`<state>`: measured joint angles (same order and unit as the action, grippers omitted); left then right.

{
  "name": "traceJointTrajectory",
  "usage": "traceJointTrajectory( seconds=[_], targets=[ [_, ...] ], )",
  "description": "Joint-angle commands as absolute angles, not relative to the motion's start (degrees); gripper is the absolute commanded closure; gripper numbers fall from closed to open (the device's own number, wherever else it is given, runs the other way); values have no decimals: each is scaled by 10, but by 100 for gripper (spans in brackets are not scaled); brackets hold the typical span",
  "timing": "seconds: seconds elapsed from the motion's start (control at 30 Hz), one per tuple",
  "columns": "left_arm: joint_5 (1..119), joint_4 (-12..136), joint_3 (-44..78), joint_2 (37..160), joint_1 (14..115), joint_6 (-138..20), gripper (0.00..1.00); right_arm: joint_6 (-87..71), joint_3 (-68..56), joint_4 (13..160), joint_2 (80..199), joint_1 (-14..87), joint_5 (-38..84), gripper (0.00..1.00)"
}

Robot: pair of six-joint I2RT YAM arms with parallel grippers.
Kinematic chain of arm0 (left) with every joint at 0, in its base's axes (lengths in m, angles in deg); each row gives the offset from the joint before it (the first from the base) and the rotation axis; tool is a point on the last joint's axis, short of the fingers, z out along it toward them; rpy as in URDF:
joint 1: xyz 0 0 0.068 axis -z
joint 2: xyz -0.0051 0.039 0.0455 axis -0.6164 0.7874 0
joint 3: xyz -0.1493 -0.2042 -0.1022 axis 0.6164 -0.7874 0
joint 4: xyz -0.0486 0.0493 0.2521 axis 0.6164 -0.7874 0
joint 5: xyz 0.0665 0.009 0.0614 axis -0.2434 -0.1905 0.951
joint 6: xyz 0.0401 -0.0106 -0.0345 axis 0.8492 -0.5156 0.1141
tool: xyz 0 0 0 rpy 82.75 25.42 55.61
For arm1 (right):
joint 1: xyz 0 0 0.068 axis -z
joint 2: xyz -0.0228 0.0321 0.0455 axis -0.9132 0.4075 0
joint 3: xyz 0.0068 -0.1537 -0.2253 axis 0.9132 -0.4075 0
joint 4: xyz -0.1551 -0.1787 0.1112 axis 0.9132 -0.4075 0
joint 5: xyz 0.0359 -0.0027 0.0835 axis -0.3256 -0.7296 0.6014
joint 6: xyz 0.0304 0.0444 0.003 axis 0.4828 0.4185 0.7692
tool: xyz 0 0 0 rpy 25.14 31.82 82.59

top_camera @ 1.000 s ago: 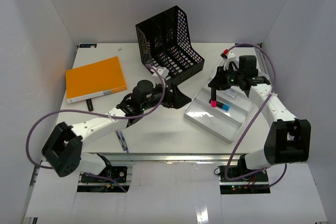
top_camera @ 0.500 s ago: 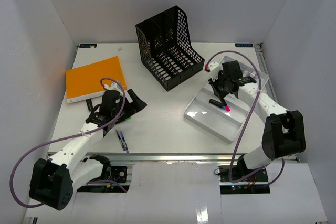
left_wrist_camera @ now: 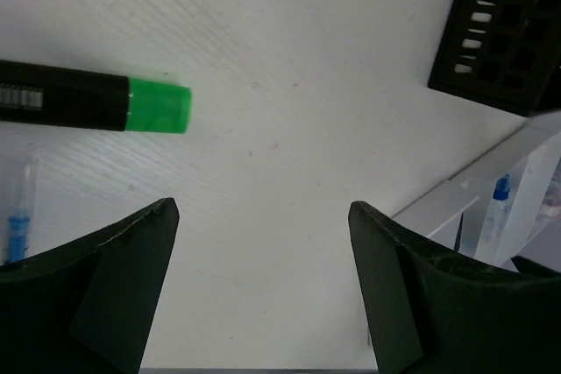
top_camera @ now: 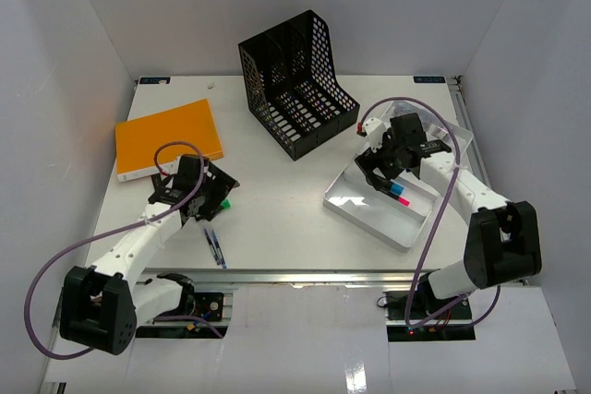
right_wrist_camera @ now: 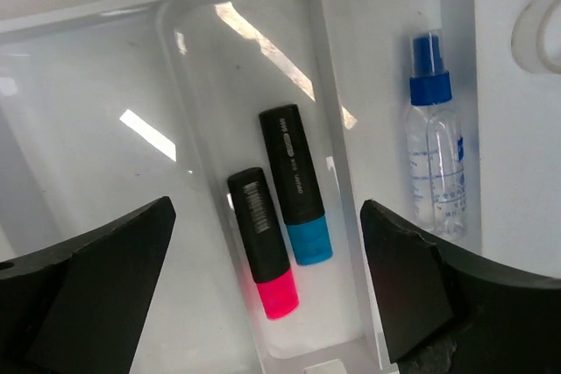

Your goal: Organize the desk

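Right gripper (right_wrist_camera: 265,209) has just let go and stands wide, the pink marker (right_wrist_camera: 263,256) now in the tray (right_wrist_camera: 88,111) at the table's (top_camera: 295,186) 3 o'clock; left gripper (left_wrist_camera: 263,209), wide too, has reached the green marker (left_wrist_camera: 96,104), probably next.

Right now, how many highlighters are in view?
3. The pink highlighter and the blue highlighter lie side by side in one compartment of the silver tray. The green highlighter lies on the desk near the left gripper. Others may be hidden.

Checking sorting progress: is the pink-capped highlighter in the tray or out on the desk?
In the tray. The pink-capped highlighter lies flat in one compartment, beside the blue-capped highlighter.
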<state>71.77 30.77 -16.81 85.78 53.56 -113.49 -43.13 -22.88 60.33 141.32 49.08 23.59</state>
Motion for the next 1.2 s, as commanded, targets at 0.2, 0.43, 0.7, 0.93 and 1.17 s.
traceJointTrajectory(
  seconds=[0.2,0.43,0.7,0.93,1.17],
  targets=[
    [849,200,-155,855,530,-1368,23,-460,-302,648,1294,567,534,2],
    [839,196,-110,967,530,-1396,23,-460,-320,644,1267,605,601,2],
    [846,202,-81,1041,525,-1392,24,-467,-324,633,1257,625,630,2],
    [842,206,-53,1099,502,-1370,26,-469,-329,631,1242,651,646,2],
    [836,215,-16,1180,476,-1312,31,-469,-329,624,1234,681,672,2]
  ],
)
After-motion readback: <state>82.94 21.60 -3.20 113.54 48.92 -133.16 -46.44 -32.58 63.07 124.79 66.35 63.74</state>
